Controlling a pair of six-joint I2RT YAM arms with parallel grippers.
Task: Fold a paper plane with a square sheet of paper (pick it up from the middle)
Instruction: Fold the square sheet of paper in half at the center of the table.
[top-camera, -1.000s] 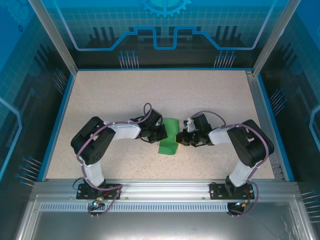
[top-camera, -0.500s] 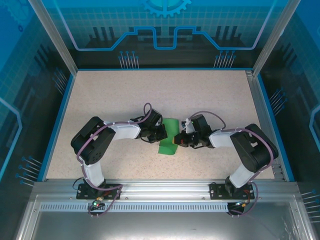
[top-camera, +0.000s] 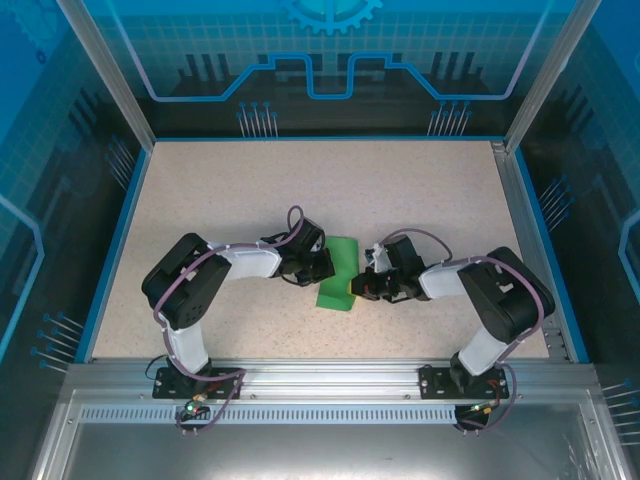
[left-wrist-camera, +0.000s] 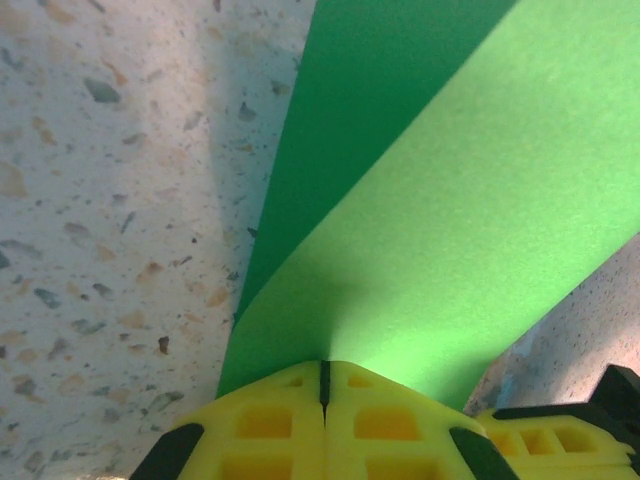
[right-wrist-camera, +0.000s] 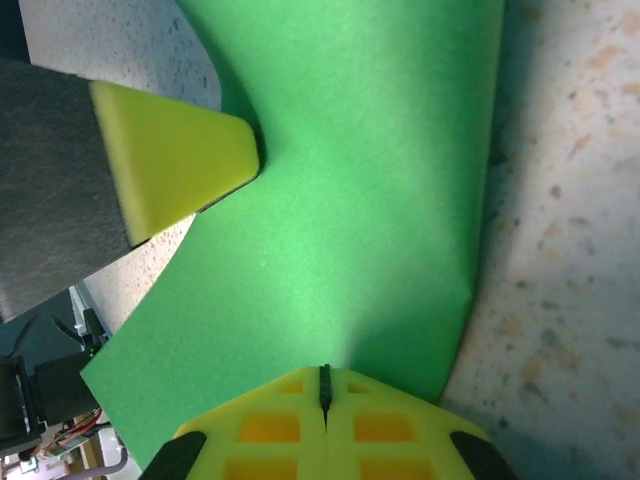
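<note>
1. The green paper sheet (top-camera: 339, 272), folded narrow, lies at the middle of the table (top-camera: 230, 190), held from both sides, likely for creasing.
2. The left gripper (left-wrist-camera: 323, 372) is clamped on one long edge.
3. The right gripper (right-wrist-camera: 324, 378) slides shut along the opposite edge, creasing it.

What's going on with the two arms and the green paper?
Both arms meet at the middle of the table over the green paper. The left gripper and right gripper face each other, each shut on an opposite edge of it. The paper is already folded into a narrow strip, and its upper layer appears to bow up off the surface. There is no plane shape yet.
</note>
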